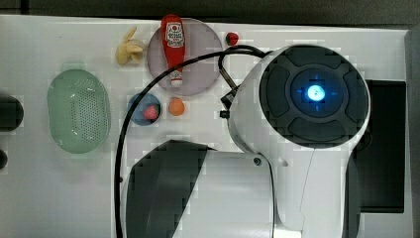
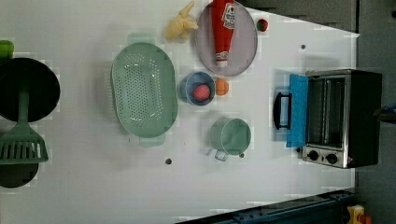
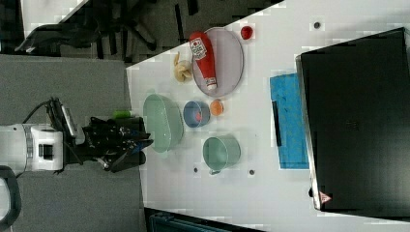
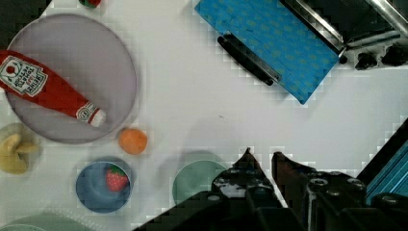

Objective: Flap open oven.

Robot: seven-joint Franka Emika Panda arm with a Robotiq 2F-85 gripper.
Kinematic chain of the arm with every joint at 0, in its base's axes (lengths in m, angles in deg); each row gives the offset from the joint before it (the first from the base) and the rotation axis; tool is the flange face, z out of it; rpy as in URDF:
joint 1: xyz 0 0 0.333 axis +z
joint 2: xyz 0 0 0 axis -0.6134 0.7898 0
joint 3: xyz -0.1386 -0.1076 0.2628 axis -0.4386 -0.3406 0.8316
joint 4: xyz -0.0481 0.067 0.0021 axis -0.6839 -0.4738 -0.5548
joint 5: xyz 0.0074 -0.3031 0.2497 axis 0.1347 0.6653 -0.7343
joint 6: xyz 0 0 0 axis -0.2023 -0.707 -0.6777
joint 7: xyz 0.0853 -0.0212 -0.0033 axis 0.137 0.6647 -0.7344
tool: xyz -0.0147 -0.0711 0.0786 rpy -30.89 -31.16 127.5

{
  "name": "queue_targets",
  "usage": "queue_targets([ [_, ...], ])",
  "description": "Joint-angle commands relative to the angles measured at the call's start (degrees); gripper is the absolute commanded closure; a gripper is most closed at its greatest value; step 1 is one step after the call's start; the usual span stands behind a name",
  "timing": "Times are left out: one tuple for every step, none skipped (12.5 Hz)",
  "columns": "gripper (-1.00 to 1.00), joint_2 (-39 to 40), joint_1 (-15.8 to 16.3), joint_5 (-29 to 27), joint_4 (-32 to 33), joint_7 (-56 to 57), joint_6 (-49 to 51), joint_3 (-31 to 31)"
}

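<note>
left view: oven (image 2: 343, 116) door folded down; gripper (image 4: 262, 156) seemingly nearly closed.

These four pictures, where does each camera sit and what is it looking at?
Top view: overhead, looking down past the arm onto the table.
Left view: high up, looking down on the table and the oven, its door folded down.
Right view: high up; the oven's black top, the gripper above the table.
Wrist view: on the arm, gripper in the foreground.
All share the ketchup bottle.

Ketchup bottle (image 4: 45, 89) label: text illegible. Oven (image 3: 355, 121): red warning triangle.
</note>
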Motion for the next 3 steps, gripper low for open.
queue_targets([
  [0.65, -0.49, 0.44, -0.09, -0.91, -3.02, -0.4, -0.01],
  [0.65, -0.41, 0.44, -0.09, -0.92, -3.03, -0.4, -0.01],
  [0.65, -0.36, 0.44, -0.09, -0.92, -3.03, -0.4, 0.0],
])
